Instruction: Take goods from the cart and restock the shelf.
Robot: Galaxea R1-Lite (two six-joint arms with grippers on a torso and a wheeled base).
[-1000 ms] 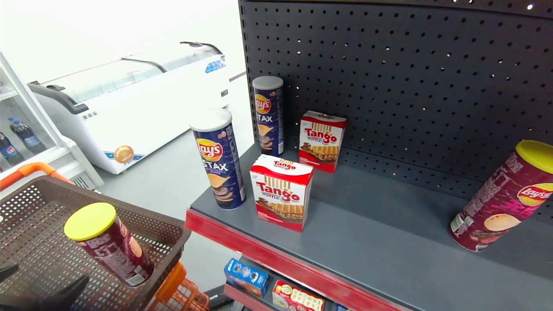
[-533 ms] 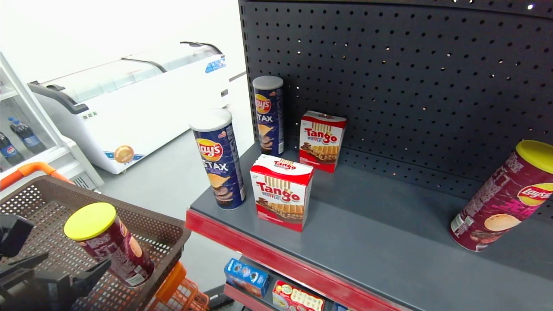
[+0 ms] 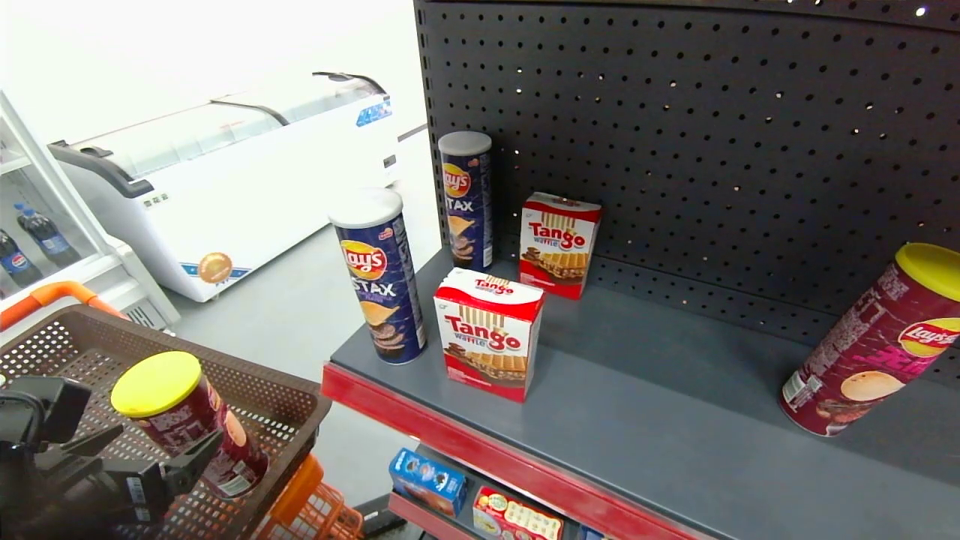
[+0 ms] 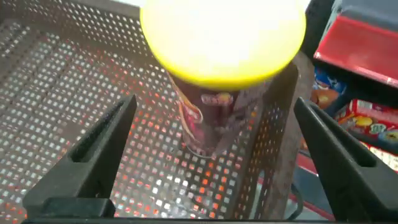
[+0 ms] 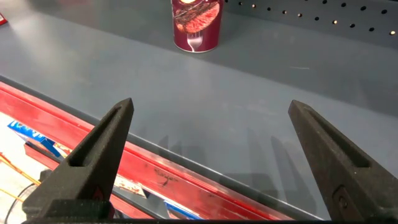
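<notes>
A shop aisle, with a white chest freezer (image 3: 225, 187) in the background and a grey shelf (image 3: 637, 420) backed by black pegboard (image 3: 712, 150). The left gripper (image 3: 154, 448) hangs inside the brown cart basket (image 3: 300, 401), fingers spread wide and holding nothing. The maroon crisp can (image 4: 211, 118), its yellow lid uppermost, sits in the gap between them. No finger touches it yet. The wide spread looks chosen to clear the lid, which is broader than the body. The can rests close against the basket wall just beyond the gripper, on the shelf side. That leaves little room for the finger nearest the mesh. A grasp there would probably need a careful closing on the body below the lid.

The right gripper (image 5: 211, 107) hovers over the shelf's red front edge (image 5: 186, 168), equally wide open and empty. Straight ahead of it lies a broad bare stretch of deck. A second maroon can (image 5: 196, 25) stands well beyond it, near the pegboard. Far off to that gripper's left side stand two blue cans (image 3: 379, 277) and two wafer boxes (image 3: 489, 334), paired front and back. The open deck between those goods and the second maroon can seems the natural landing spot. The raised red lip is the edge any incoming can must clear.
</notes>
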